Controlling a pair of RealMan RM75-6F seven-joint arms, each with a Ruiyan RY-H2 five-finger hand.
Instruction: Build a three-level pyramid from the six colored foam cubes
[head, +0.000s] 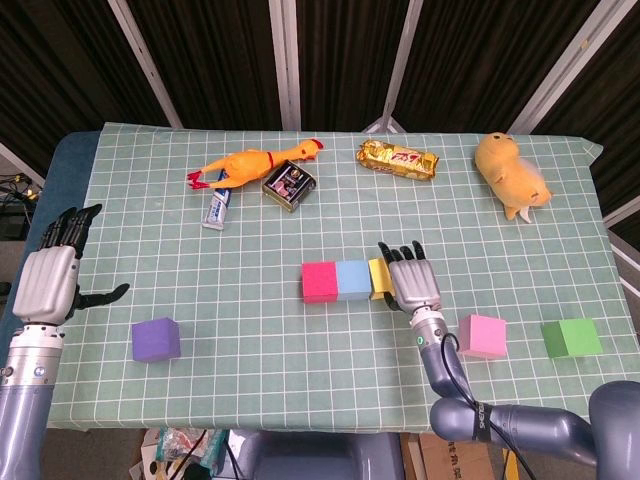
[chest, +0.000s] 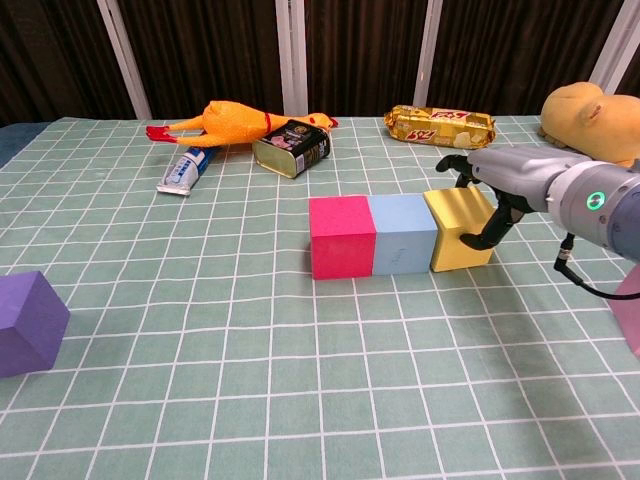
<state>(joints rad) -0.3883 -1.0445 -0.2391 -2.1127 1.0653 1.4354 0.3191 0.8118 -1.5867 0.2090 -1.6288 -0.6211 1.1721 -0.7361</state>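
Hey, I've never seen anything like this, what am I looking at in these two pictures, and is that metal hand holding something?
It's a two-armed robot with humanlike hands at a table. One camera looks down from its head, the other forward from its chest. The right hand pushes a yellow cube, set against a blue cube and a red cube in a row. The left hand hangs empty at the table's edge. Purple, pink and green cubes sit apart. Toys and snacks lie at the back.

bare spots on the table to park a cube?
Free: between purple cube and red cube; the front strip below the row. Crowded: back edge, rubber chicken through plush toy; right hand at yellow cube.
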